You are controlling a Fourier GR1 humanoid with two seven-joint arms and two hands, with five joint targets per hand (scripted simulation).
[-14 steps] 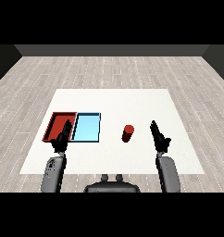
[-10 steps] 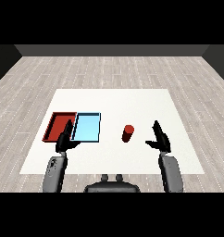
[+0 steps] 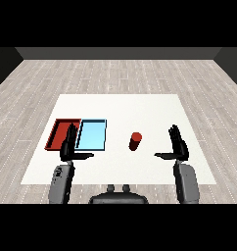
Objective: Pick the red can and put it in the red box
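The red can (image 3: 135, 141) stands upright on the white table (image 3: 120, 110), right of the two trays. The red tray (image 3: 59, 133) lies at the left, with the light blue tray (image 3: 92, 135) touching its right side. My right hand (image 3: 177, 145) is open, fingers straight up and thumb pointing left, a short way to the right of the can and not touching it. My left hand (image 3: 69, 146) is open too, raised over the near edge where the two trays meet, thumb pointing right. Both trays hold nothing.
Grey wooden floor (image 3: 120, 73) surrounds the table on all sides. The table's near edge runs just behind my forearms.
My right hand has swung its thumb out to the left and now faces the can. The left hand has opened its thumb to the right. The can has not moved.
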